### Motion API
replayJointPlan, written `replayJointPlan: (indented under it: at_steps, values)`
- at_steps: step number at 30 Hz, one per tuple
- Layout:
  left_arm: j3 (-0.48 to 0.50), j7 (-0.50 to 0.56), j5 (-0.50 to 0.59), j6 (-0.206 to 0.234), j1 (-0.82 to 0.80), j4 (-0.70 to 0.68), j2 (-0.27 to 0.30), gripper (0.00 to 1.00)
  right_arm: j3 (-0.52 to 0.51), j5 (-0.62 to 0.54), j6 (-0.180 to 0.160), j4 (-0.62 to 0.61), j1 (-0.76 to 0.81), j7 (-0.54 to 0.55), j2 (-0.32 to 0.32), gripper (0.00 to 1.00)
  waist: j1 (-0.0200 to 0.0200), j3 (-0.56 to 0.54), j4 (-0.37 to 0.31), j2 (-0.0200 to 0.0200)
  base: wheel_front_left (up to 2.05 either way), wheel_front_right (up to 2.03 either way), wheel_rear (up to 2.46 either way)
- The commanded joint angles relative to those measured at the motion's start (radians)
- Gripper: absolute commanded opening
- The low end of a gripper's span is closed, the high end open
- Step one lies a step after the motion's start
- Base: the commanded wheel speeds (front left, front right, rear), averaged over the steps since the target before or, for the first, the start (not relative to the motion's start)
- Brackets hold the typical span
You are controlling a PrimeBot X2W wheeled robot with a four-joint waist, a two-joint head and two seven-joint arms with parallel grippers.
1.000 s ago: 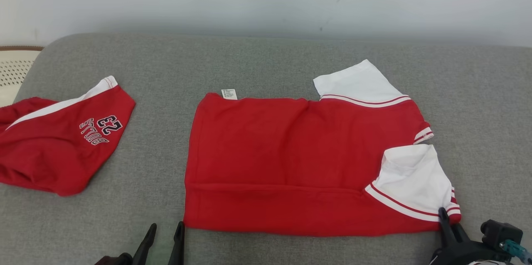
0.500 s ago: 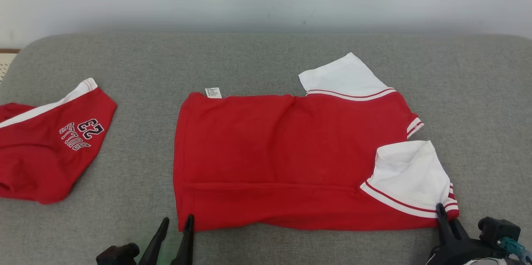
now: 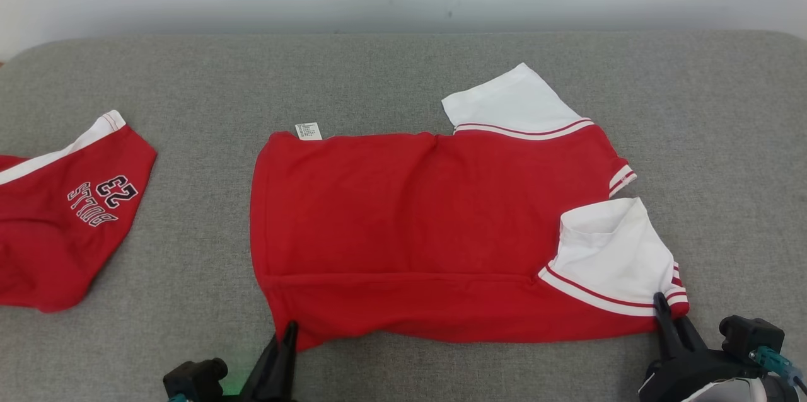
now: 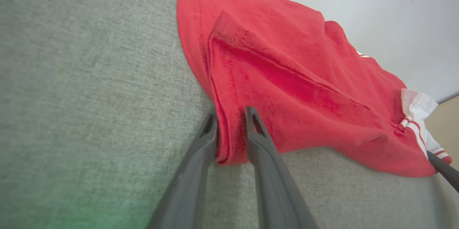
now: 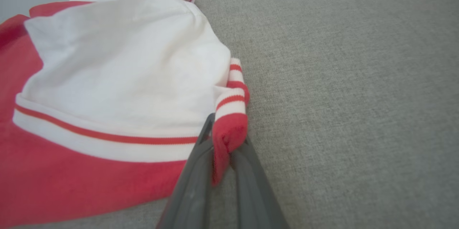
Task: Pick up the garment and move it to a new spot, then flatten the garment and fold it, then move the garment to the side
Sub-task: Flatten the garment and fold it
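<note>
Red garment (image 3: 429,232): lies flat mid-frame on the grey cushion (image 3: 189,74); its long axis runs left–right, with the hem at frame left and the white sleeves and collar end at frame right.
Left hand (image 3: 287,334): at the bottom edge, fingers narrow, straddling the lower-left hem corner — whether they pinch it I cannot tell.
Right hand (image 3: 661,309): at lower right, clamped on the red sleeve cuff.
</note>
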Motion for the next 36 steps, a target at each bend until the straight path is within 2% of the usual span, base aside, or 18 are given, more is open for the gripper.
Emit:
replayJointPlan:
  at_steps: [1,7,19,36]
  values:
    - [-0.004,0.001,-0.013,0.0,-0.006,0.009,0.001,0.0,0.0,0.002,-0.001,0.002,-0.006,0.001,-0.005,0.0,0.0,0.001,0.0,-0.0001,0.0,0.0,0.0]
    - [0.027,0.001,-0.003,0.0,0.023,0.007,0.002,0.0,-0.003,-0.001,-0.001,0.007,0.009,0.0,-0.004,0.0,0.0,-0.027,0.005,-0.0001,0.0,0.0,0.0]
    - [0.066,0.0,0.074,0.0,0.12,0.06,0.003,0.0,0.017,0.017,-0.001,-0.015,0.115,0.0,0.007,0.0,0.0,-0.156,0.009,-0.0001,0.0,0.0,0.0]
    - [0.131,0.0,0.157,0.0,0.175,0.146,0.026,0.0,0.06,0.039,-0.001,-0.073,0.246,0.0,0.033,0.0,0.0,-0.232,-0.017,-0.0001,0.0,0.0,0.0]
